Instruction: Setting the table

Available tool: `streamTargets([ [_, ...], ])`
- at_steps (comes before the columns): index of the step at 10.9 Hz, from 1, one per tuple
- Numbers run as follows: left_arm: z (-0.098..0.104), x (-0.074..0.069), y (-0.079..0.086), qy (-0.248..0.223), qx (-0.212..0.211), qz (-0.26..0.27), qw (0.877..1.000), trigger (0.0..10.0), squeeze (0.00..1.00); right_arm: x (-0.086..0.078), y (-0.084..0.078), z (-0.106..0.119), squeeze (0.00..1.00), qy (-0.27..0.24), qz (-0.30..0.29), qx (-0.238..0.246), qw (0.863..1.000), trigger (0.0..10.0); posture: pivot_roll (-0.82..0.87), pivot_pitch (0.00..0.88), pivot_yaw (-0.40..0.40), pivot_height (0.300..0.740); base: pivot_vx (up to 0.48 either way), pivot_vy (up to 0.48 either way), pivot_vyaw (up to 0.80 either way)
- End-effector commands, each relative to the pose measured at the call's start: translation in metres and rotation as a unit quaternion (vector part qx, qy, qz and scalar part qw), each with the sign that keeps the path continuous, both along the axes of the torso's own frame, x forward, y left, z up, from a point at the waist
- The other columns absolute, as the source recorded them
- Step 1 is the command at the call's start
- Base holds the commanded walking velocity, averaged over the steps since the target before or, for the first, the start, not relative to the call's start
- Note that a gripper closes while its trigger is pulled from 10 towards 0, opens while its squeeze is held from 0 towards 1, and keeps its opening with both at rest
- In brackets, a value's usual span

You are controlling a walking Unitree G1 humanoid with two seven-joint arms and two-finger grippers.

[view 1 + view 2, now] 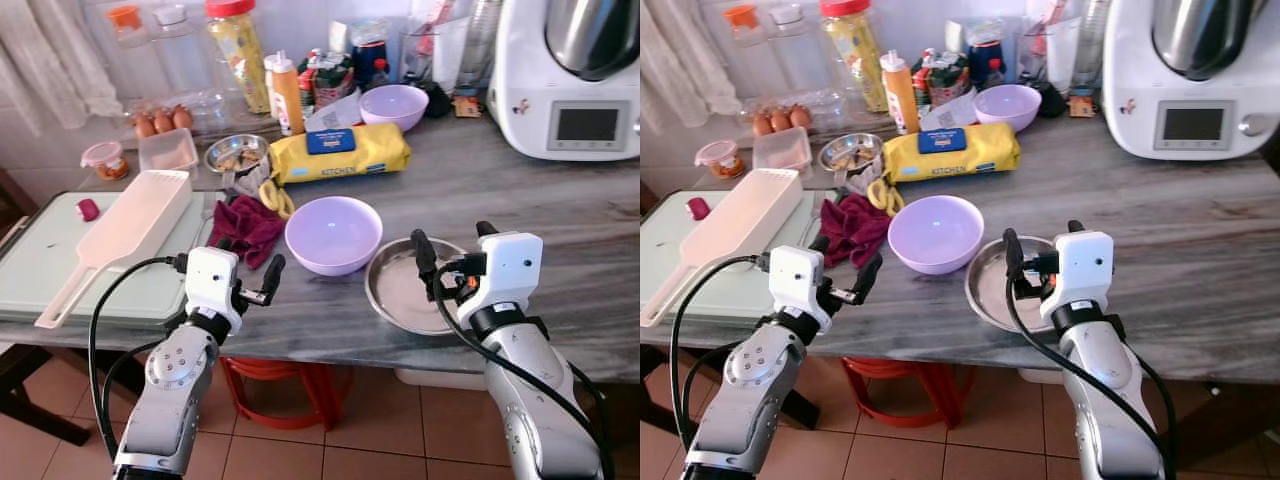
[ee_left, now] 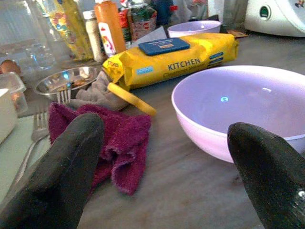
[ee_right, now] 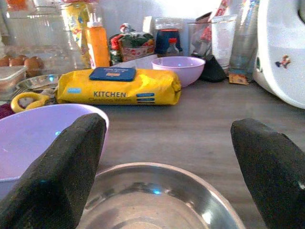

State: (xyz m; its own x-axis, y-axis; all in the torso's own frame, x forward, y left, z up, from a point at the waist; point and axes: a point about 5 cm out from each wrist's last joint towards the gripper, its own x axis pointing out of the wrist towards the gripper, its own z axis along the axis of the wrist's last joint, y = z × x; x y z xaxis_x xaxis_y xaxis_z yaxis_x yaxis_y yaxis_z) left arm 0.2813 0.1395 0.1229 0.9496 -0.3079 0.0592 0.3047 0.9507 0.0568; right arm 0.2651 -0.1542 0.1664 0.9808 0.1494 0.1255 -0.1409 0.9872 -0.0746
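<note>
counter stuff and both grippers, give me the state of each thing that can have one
near lilac bowl: upright, empty
steel plate: empty, at the counter edge
far lilac bowl: upright
yellow wipes pack: flap closed, lying flat
maroon cloth: crumpled
left gripper: open, holding nothing
right gripper: open over the plate

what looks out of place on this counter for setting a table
The crumpled maroon cloth lies bunched beside the large lilac bowl, and the steel plate sits close to the counter edge. Nothing looks spilled or broken.
</note>
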Motion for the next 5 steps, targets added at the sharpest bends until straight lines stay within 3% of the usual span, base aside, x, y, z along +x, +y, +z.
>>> streamTargets([
  [1,0.0043,0.0009,-0.0001,-0.005,0.009,0.001,1.0,10.0,0.0,0.0022,0.0025,-0.0001,0.0,0.0,0.005,0.007,1.0,10.0,-0.13,0.052,0.132,0.74,-0.345,0.0,0.0],
  [5,0.0034,0.0007,-0.0001,-0.003,0.014,0.003,1.0,10.0,0.0,0.0022,0.0026,-0.0015,0.0,0.001,0.004,0.01,1.0,10.0,-0.14,0.056,0.133,0.74,-0.366,0.0,0.0],
])
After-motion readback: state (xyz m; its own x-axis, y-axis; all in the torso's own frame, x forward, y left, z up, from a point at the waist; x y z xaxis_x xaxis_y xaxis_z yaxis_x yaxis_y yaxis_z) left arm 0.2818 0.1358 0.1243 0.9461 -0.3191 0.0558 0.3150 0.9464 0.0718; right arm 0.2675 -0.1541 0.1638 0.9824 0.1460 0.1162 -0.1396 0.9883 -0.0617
